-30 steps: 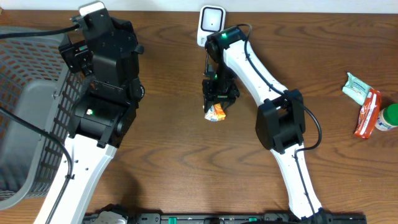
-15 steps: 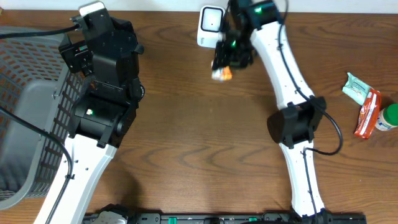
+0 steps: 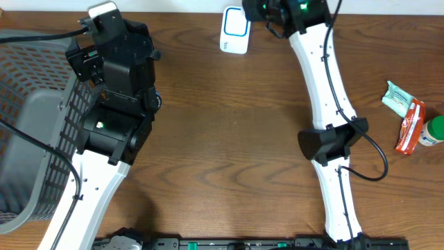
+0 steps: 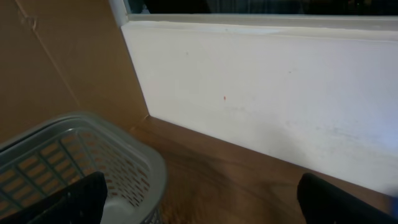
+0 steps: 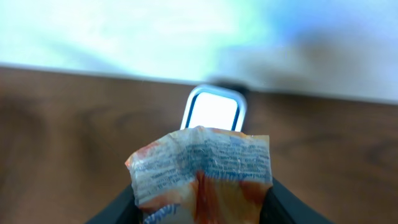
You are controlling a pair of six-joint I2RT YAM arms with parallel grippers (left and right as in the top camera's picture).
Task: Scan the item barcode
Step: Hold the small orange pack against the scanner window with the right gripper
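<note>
The right jaws grip a crinkled packet (image 5: 202,171). Its white and orange foil is pinched between the two dark fingers (image 5: 115,210) at the bottom of the right wrist view. The packet stands upright in the grip, with a ragged top edge and fine print across its upper part. Just behind and above it in that view is the scanner (image 5: 214,112), a small white unit whose bright, lit face is turned toward the camera. The packet's top edge overlaps the scanner's lower end in the view, but I cannot tell whether the two touch.

From overhead, the scanner (image 3: 234,31) stands at the far edge of the desk (image 3: 222,153), its face glowing blue-white. The right arm (image 3: 322,83) reaches up the desk, with its wrist just right of the scanner at the top border of the picture. The packet cannot be made out from there.

The left jaws stand wide open and hold nothing. The left wrist view shows the dark fingertips (image 4: 68,199) at the lower corners, the rim of a grey mesh basket (image 4: 93,155), brown desk and a white wall (image 4: 280,93). From overhead, the left arm (image 3: 114,76) hangs beside the basket (image 3: 35,125) on the left side of the desk, well apart from the scanner.

Near the right edge of the desk lie a mint-green pouch (image 3: 397,98), a red wrapper (image 3: 409,126) and a green-capped bottle (image 3: 433,130). They are close together and well apart from both arms.
</note>
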